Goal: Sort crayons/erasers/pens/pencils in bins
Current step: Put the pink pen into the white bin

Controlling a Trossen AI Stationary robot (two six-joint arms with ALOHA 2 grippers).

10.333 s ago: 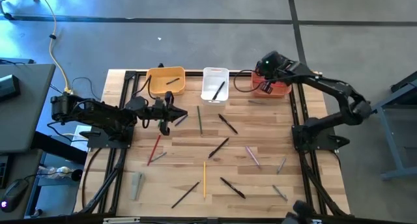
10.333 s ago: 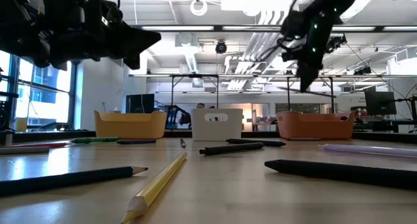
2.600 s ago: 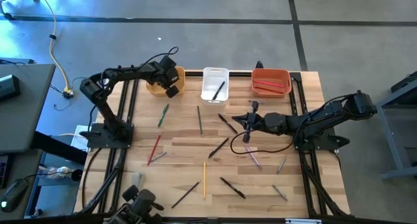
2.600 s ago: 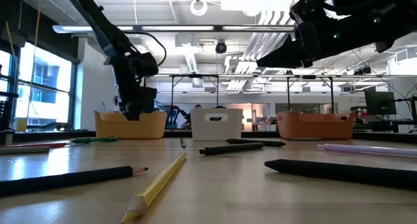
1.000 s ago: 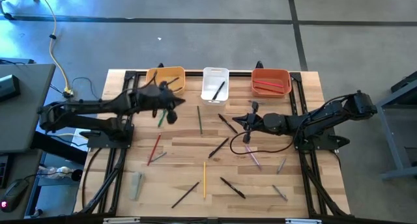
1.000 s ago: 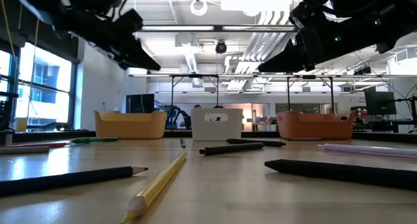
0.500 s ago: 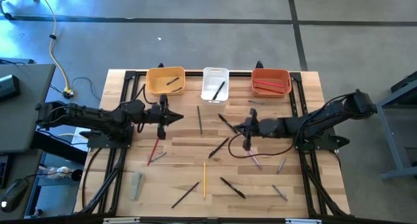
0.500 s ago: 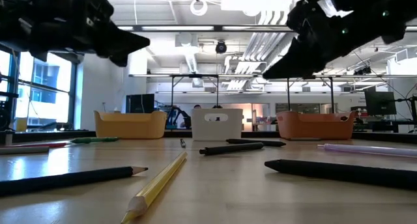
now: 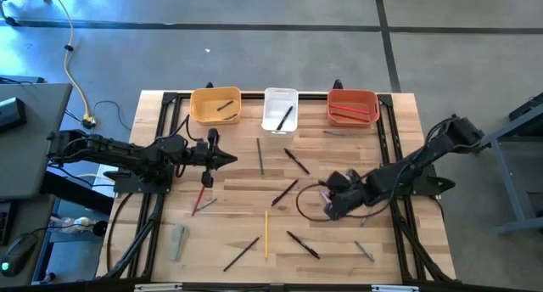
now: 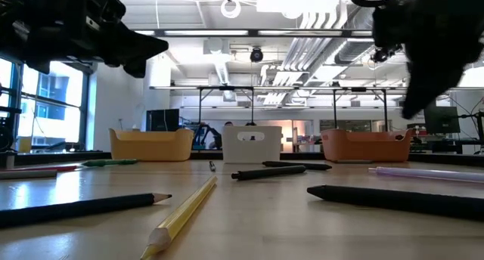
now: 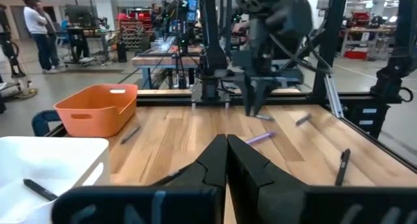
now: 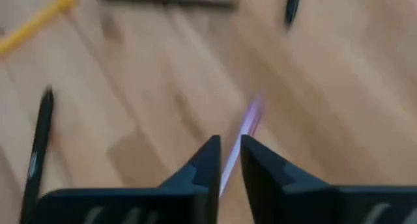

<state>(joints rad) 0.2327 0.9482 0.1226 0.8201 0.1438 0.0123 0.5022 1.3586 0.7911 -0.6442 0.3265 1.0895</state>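
Observation:
Three bins stand along the far edge: yellow (image 9: 215, 105), white (image 9: 280, 109) holding a black pen (image 9: 285, 116), and red-orange (image 9: 353, 106) holding red pencils. Black pens (image 9: 296, 160), a green pen (image 9: 260, 154), a red pencil (image 9: 202, 193) and a yellow pencil (image 9: 265, 233) lie scattered on the wood. My right gripper (image 12: 228, 152) points steeply down above a purple stick (image 12: 251, 116), with a narrow gap between its fingers and nothing in it. My left gripper (image 11: 226, 152) hovers level at the table's left, shut and empty.
Grey pieces lie near the front left (image 9: 177, 241) and front right (image 9: 365, 214). More black pens (image 9: 302, 244) rest near the front edge. A black frame (image 9: 386, 139) runs along both sides of the table. People stand in the room beyond.
My right gripper has swung toward the table's near edge and tipped more steeply down, ending over the purple stick. My left gripper has dropped a little, come toward the near edge and levelled out. A dark blue pen has moved from the table into the yellow bin.

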